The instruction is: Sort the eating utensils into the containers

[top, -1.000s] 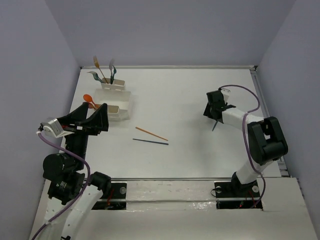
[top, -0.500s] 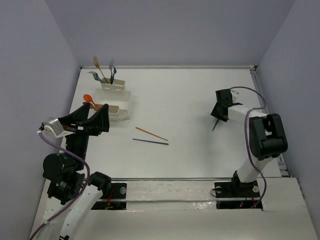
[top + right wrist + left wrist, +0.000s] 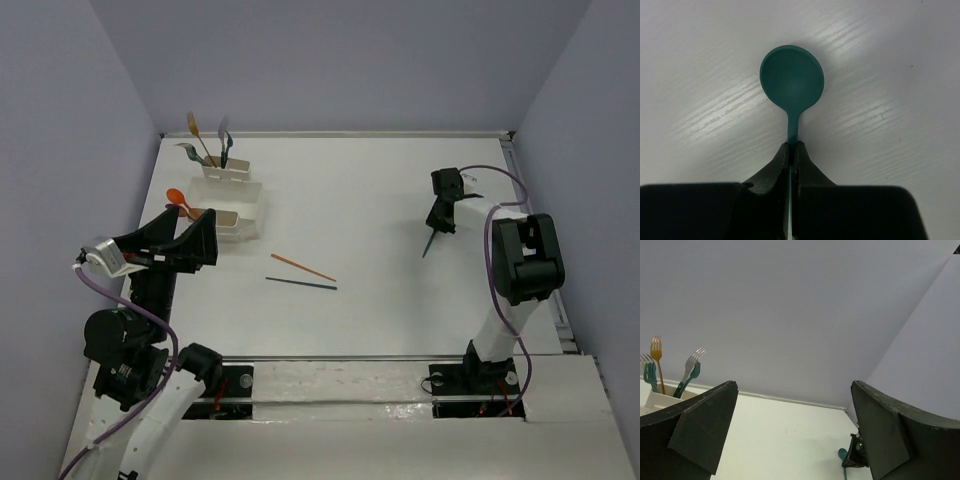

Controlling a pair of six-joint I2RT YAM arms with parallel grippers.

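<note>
While the teal spoon is pinched by its handle in the right gripper's jaws, bowl outward, likely for carrying, it is held well right of the containers. The left gripper's jaws are spread, empty, high above the table.

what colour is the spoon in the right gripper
Teal plastic spoon; clearest in the right wrist view.

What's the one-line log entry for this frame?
right gripper: shut on teal spoon | left gripper: open, empty | orange stick, dark blue stick: loose on table
</note>
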